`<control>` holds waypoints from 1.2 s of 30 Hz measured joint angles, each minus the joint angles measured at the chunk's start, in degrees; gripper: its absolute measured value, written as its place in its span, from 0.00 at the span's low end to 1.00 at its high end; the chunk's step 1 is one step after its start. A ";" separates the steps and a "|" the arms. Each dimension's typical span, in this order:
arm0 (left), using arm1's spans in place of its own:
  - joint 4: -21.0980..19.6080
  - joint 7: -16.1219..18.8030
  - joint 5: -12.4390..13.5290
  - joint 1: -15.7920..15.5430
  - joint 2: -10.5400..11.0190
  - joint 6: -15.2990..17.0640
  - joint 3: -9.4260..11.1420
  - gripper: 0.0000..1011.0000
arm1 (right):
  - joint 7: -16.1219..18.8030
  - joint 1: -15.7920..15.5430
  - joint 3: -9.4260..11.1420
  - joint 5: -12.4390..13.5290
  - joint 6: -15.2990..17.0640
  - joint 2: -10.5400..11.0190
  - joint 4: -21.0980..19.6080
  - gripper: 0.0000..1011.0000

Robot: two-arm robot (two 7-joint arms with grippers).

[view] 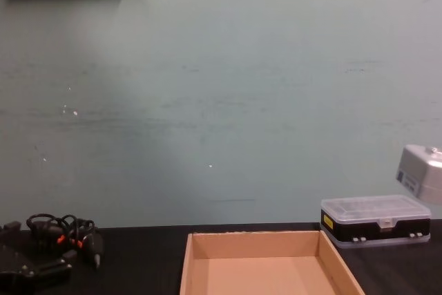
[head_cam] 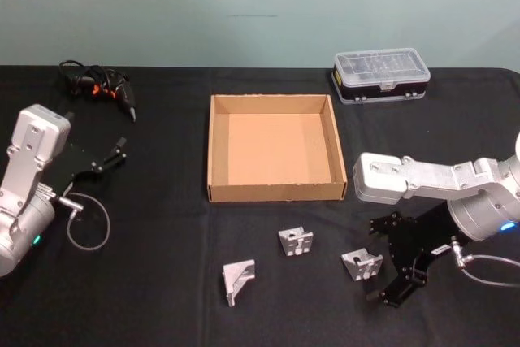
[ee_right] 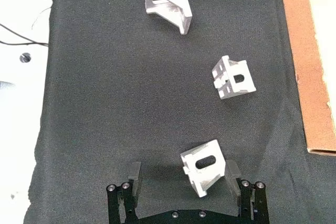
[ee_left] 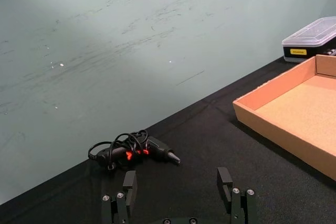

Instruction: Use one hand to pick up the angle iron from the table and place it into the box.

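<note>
Three grey angle irons lie on the black table point(head_cam: 162, 225) in front of the tan cardboard box point(head_cam: 272, 191). The right-hand angle iron point(head_cam: 361, 263) sits between the fingers of my right gripper point(head_cam: 379, 259), which is open around it. The right wrist view shows this angle iron point(ee_right: 203, 167) inside the open right gripper point(ee_right: 184, 176), closer to one finger and touching neither. The middle angle iron point(head_cam: 296, 241) and the left angle iron point(head_cam: 239, 280) lie loose. My left gripper point(head_cam: 110, 156) rests open and empty at the table's left.
A clear-lidded plastic case point(head_cam: 380, 75) stands behind the box's right corner. A tangle of black cables with orange marks point(head_cam: 97, 87) lies at the back left. The box's floor point(head_cam: 276, 148) is bare. A teal wall rises behind the table.
</note>
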 joint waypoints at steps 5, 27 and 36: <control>0.00 0.00 0.00 0.00 0.00 0.00 0.00 0.99 | -0.56 -0.05 -0.15 0.22 -0.21 0.02 0.48 0.99; 0.00 0.00 0.00 0.00 0.00 0.00 0.00 0.99 | -2.65 -1.04 0.85 1.41 -0.82 -0.08 1.82 0.59; 0.00 0.00 0.00 0.00 0.00 0.00 0.00 0.99 | -3.04 -1.56 1.33 1.89 -1.15 0.26 1.68 0.33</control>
